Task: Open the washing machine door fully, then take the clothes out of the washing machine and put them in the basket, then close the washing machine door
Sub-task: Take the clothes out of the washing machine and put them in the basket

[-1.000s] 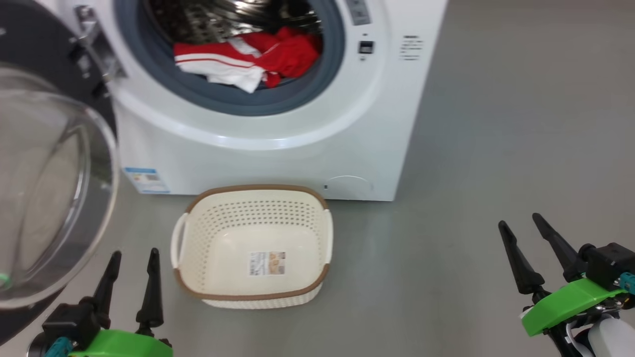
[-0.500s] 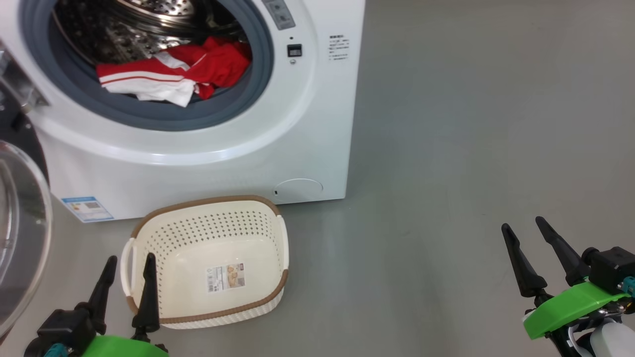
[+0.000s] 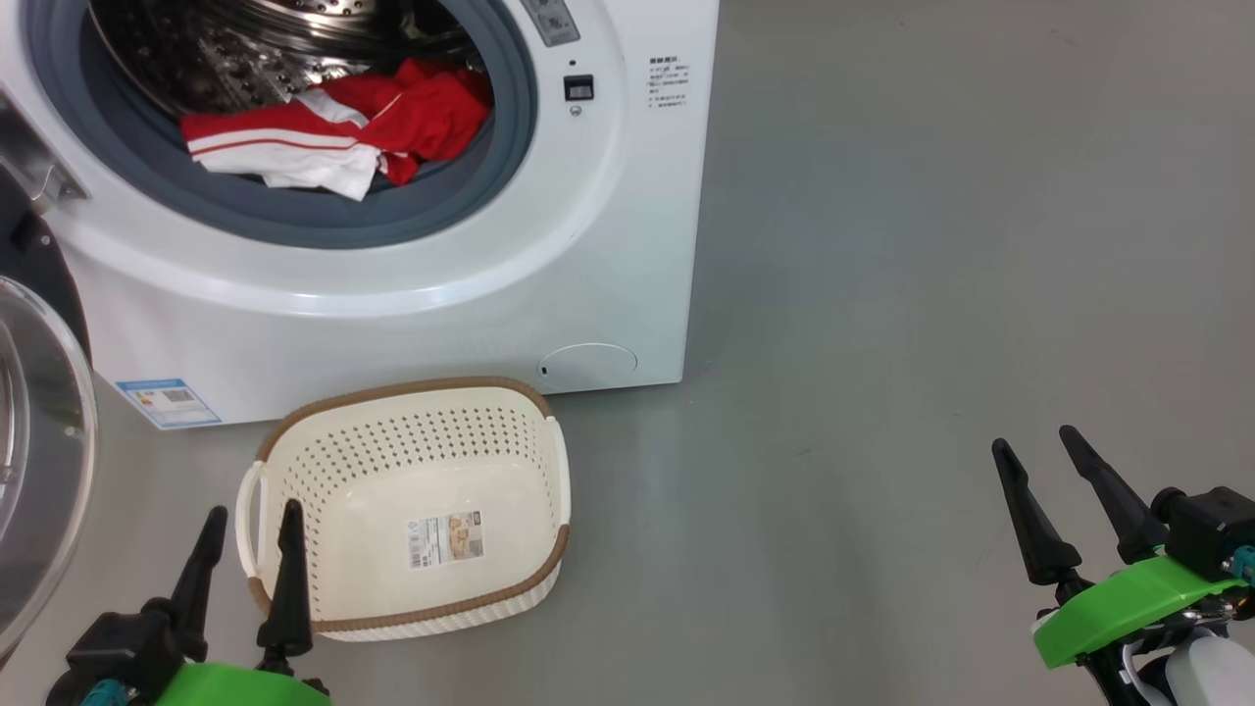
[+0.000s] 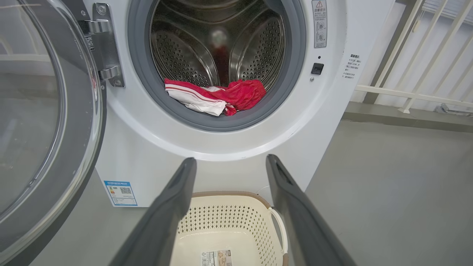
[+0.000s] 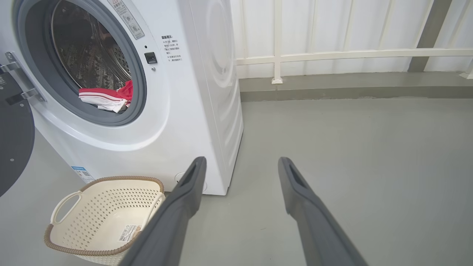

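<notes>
Door [image 4: 44, 111] open, clothes [image 3: 294, 147] inside
Our left gripper [image 3: 252, 510] and right gripper [image 3: 1032, 439] stand apart, empty; the left, near the door, could bump it, or clothes could miss the basket [image 3: 392, 392].

The clothes [image 3: 333, 132] lie in the washing machine [image 3: 471, 304]; the basket [image 3: 324, 461] stands before it.

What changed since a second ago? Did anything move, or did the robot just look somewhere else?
Only the robot's view swung to the right, so everything slid left in the head picture. Nothing was grabbed or dropped. The clothes still lie in the washing machine, the washing machine door stays open, the basket is still empty, and the left gripper and right gripper stay open.
</notes>
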Controlling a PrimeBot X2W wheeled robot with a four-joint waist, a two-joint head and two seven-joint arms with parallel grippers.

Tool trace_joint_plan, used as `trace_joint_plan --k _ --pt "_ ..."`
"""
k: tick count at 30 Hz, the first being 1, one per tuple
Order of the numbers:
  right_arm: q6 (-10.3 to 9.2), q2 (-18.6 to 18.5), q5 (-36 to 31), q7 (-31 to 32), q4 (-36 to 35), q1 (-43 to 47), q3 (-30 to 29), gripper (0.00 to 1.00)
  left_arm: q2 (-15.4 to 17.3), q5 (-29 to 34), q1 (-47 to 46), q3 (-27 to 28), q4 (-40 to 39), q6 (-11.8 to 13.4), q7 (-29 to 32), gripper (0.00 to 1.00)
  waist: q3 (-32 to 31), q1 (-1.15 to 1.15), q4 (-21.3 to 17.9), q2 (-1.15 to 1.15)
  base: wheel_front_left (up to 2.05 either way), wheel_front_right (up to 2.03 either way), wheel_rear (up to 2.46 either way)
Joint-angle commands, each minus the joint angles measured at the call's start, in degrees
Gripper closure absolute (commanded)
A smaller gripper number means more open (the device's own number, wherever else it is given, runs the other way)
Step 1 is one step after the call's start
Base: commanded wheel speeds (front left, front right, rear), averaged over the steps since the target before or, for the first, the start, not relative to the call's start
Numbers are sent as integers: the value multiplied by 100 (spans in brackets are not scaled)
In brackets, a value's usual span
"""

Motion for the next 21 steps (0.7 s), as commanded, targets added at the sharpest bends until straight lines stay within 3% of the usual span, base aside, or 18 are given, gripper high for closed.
trace_joint_plan --k 1,10,21 --pt "9 -92 -24 -69 -151 -43 73 0 116 -35 -159 209 -115 -16 -29 0 1 0 13 0 0 0 0" --pt "9 -88 -28 -69 -157 -55 89 0 155 -66 -160 157 -149 -16 -29 0 18 0 39 0 15 -24 9" --pt "9 -74 -37 -69 -184 -92 102 0 158 -113 -229 214 -194 -16 -29 0 73 0 32 0 112 -112 0"
